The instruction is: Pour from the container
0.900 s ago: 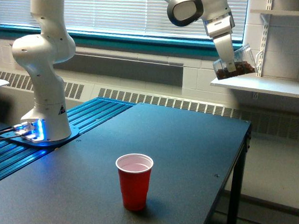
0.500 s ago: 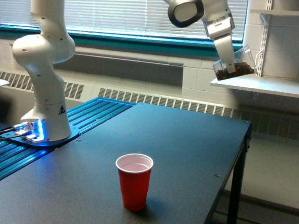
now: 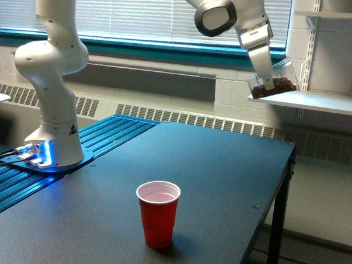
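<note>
- The white robot arm (image 3: 51, 79) is standing on its base at the exterior view's left, and its upper links are reaching across the top of the frame toward the exterior view's right.
- The gripper (image 3: 268, 80) is hanging high in the air, pinching the container (image 3: 274, 81) with its fingers closed on the clear wall.
- The container is being held well above the counter (image 3: 213, 177), out past the counter's far right corner in this view, in front of a white wall shelf (image 3: 315, 99).
- The container is tilting, with its mouth pointing up and toward the exterior view's right, and dark brown pieces (image 3: 272, 89) are lying along its lower side.
- Whether those pieces are beans or something else is hard to tell at this size.
- A red cup (image 3: 159, 213) is standing upright on the counter near the front edge, well apart from the container and far below it.
- The red cup's pale inside is showing, and it appears to be holding nothing.
- A blue light is glowing at the arm's base (image 3: 45, 154), next to a blue ribbed surface (image 3: 106, 138) running alongside the counter.
- Window blinds (image 3: 136, 14) are covering the window behind the arm.
</note>
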Controlling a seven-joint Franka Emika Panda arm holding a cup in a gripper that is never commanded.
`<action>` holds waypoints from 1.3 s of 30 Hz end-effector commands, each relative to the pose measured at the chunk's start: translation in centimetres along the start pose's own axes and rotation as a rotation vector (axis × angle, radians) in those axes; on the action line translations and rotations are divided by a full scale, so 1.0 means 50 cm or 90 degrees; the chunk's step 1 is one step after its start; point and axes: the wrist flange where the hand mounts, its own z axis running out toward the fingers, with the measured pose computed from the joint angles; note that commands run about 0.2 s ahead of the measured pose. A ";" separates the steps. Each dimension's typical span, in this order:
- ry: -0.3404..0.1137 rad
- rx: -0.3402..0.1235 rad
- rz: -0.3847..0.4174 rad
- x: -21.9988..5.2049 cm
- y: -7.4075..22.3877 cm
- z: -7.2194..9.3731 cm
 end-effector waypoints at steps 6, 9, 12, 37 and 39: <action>0.043 -0.014 0.051 0.052 0.086 -0.028; 0.045 -0.019 0.064 0.058 0.109 -0.029; 0.052 -0.027 0.074 0.064 0.134 -0.030; 0.082 -0.092 0.172 0.086 0.401 -0.048; 0.084 -0.095 0.180 0.086 0.420 -0.051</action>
